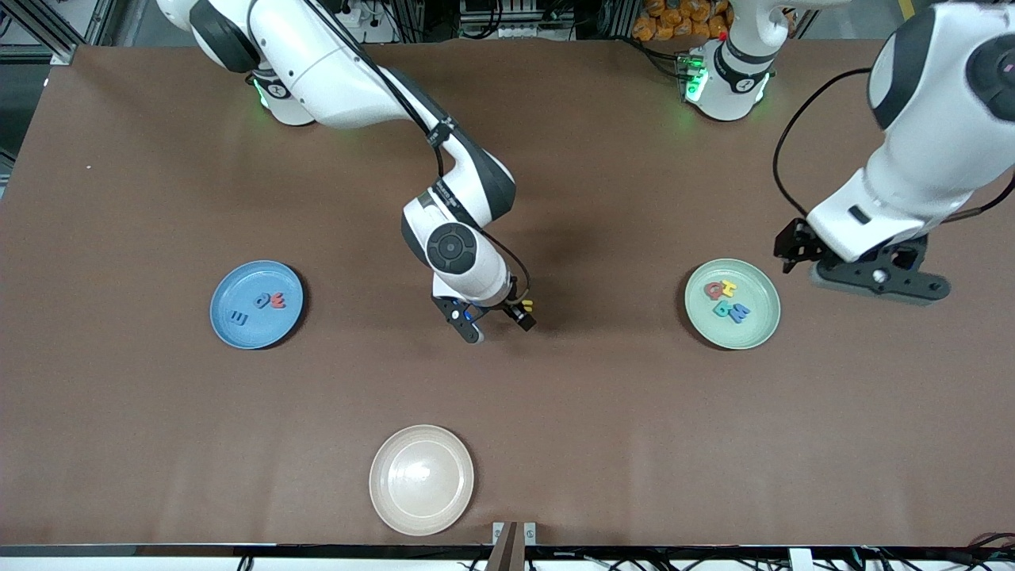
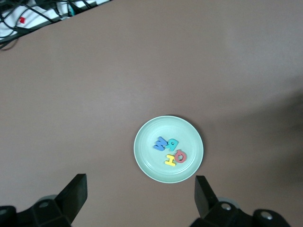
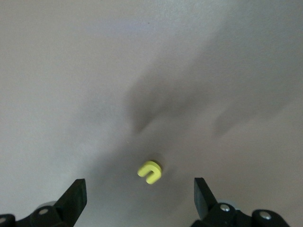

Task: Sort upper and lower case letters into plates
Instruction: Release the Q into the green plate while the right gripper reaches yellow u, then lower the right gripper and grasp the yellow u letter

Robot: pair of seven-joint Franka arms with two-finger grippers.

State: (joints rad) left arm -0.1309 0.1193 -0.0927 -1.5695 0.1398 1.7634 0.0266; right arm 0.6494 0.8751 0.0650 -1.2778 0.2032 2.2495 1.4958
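Item: yellow letter [image 3: 150,171], last loose piece, on the surface under my right gripper [image 1: 492,321], jaws released. Left gripper [image 1: 872,274], released, moves high up near mint plate [image 1: 765,333]. Risk: tiny flat piece may skid from closing jaws.

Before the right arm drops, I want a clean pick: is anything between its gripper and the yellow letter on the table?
Nothing visible. The right gripper is open over the yellow letter, which lies alone on bare table, with no other letter or plate beside it.
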